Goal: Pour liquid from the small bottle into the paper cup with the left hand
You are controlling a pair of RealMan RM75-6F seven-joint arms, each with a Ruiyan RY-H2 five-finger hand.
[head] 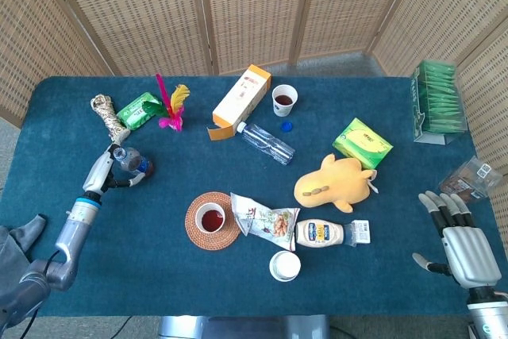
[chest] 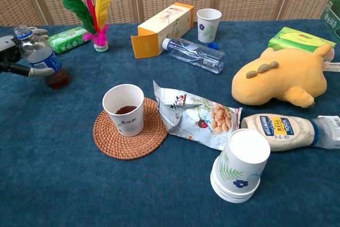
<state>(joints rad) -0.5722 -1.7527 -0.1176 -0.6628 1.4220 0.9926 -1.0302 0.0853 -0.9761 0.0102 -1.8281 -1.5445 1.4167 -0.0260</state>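
While the left hand (chest: 11, 57) has its fingers (chest: 33, 72) wrapped around the small bottle (chest: 41, 57) at the tabletop's far left edge, well apart from the paper cup (chest: 124, 109) on its coaster, I'd worry the tilted bottle could slip or spill. Only the head view shows the right hand (head: 464, 240), spread and holding nothing.

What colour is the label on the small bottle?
Blue, on the small bottle held by the left hand; clearest in the chest view.

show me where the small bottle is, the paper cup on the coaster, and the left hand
small bottle (chest: 41, 59), chest view, on its blue label.
paper cup (chest: 125, 118), chest view, on its outer wall.
left hand (head: 107, 171), head view, on the back of the hand.
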